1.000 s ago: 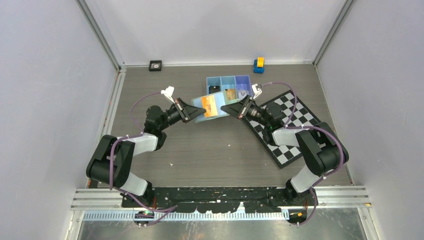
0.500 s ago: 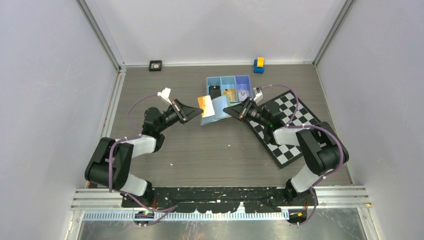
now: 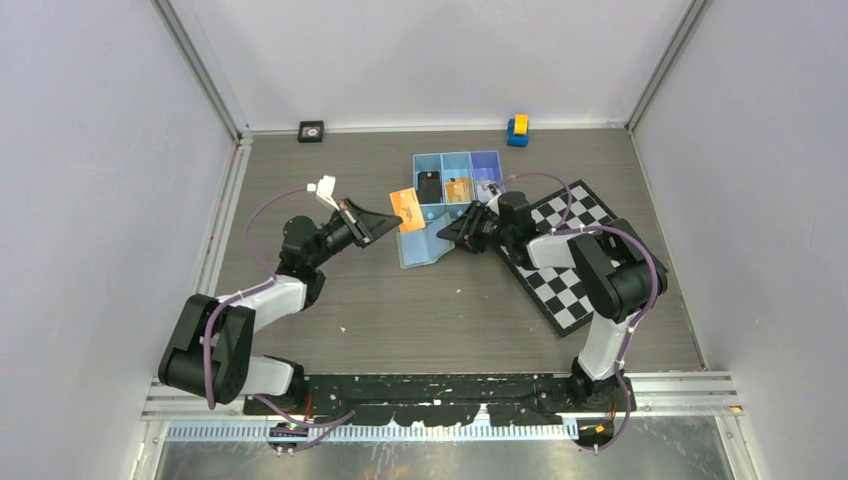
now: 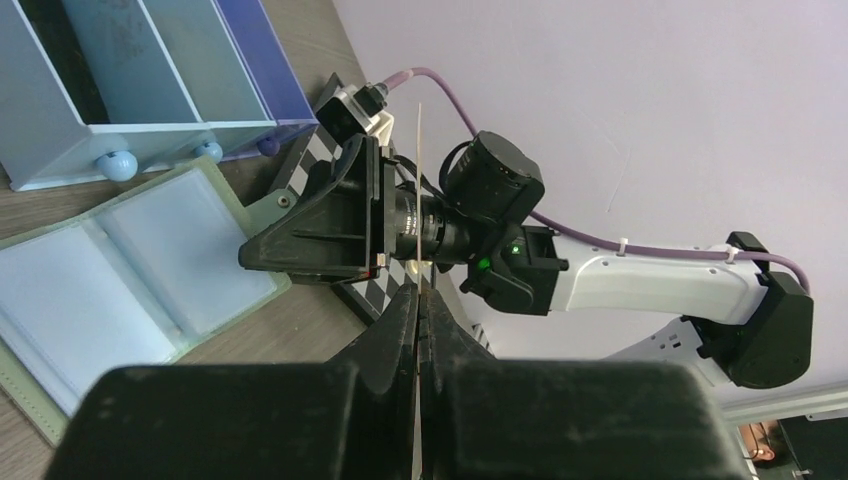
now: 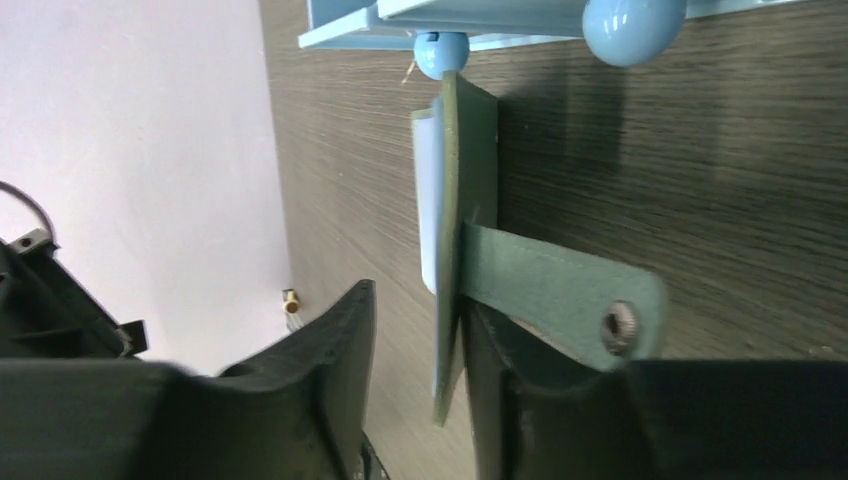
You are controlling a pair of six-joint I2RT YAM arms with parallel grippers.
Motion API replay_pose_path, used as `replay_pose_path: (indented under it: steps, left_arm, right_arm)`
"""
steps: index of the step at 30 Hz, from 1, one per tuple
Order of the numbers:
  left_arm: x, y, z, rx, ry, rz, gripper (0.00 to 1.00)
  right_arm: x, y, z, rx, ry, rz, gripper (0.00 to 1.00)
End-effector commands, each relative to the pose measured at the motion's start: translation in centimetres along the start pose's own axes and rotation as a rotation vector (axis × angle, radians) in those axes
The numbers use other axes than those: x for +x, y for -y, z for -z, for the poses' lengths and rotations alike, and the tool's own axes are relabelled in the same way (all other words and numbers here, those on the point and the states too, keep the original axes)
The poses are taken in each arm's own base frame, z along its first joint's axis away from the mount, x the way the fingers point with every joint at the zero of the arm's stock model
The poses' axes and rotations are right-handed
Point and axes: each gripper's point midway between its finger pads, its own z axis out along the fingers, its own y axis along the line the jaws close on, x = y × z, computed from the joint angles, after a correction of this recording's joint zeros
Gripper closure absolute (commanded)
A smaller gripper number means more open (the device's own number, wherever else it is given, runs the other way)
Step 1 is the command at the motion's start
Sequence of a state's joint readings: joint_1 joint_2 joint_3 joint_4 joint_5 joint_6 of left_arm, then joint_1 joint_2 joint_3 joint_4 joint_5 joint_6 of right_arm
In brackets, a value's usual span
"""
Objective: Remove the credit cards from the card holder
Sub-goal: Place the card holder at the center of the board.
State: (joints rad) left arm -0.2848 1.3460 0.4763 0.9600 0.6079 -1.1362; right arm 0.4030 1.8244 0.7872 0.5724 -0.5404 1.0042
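My left gripper (image 3: 394, 219) is shut on an orange credit card (image 3: 407, 209), held above the table left of the tray. In the left wrist view the card (image 4: 419, 170) shows edge-on between the closed fingers. The sage-green card holder (image 3: 424, 249) lies open on the table, its pale blue inner faces (image 4: 130, 270) up. My right gripper (image 3: 452, 234) is open at the holder's right edge. In the right wrist view the holder's edge (image 5: 455, 230) stands between the jaws against one finger (image 5: 500, 400), and its tab (image 5: 560, 290) lies across that finger.
A blue three-compartment tray (image 3: 458, 160) stands just behind the holder, with a black card (image 3: 429, 186) and a gold card (image 3: 459, 189) in it. A checkerboard mat (image 3: 575, 260) lies to the right. A yellow-blue toy (image 3: 517, 129) and a small black object (image 3: 311, 130) sit by the back wall.
My left gripper has held the orange card nearly still as the holder came down off it. My right gripper lowered the holder onto the table and opened its jaws.
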Motion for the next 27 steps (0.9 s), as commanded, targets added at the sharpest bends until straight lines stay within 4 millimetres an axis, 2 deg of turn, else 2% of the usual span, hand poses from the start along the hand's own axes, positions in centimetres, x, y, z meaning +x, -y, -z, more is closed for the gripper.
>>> replay_pose_path:
  steps: [1, 4, 8, 11, 14, 20, 27]
  left_arm:
    - [-0.4, 0.1, 0.2, 0.003, 0.018, -0.038, 1.0]
    - [-0.4, 0.1, 0.1, 0.005, 0.016, -0.033, 1.0]
    - [-0.4, 0.2, 0.1, 0.009, 0.016, -0.034, 1.0]
    - [-0.4, 0.2, 0.1, 0.011, 0.012, -0.034, 1.0]
    - [-0.2, 0.5, 0.0, 0.026, 0.0, -0.034, 1.0]
    - [0.1, 1.2, -0.5, 0.08, -0.023, -0.022, 1.0]
    - [1.0, 1.9, -1.2, 0.13, -0.066, -0.008, 1.0]
  right_arm:
    - [-0.6, 0.4, 0.1, 0.094, 0.007, 0.071, 0.5]
    - [-1.5, 0.2, 1.6, 0.153, 0.051, 0.136, 0.41]
    - [-2.7, -0.9, 3.7, 0.199, 0.121, 0.216, 0.41]
    - [-3.3, -2.5, 5.0, 0.162, 0.177, 0.262, 0.41]
    - [-3.1, -5.0, 5.7, 0.037, 0.206, 0.306, 0.41]
    - [-1.3, -10.8, 7.2, -0.273, 0.187, 0.365, 0.38]
    - [0.3, -14.3, 7.9, -0.486, 0.132, 0.373, 0.42]
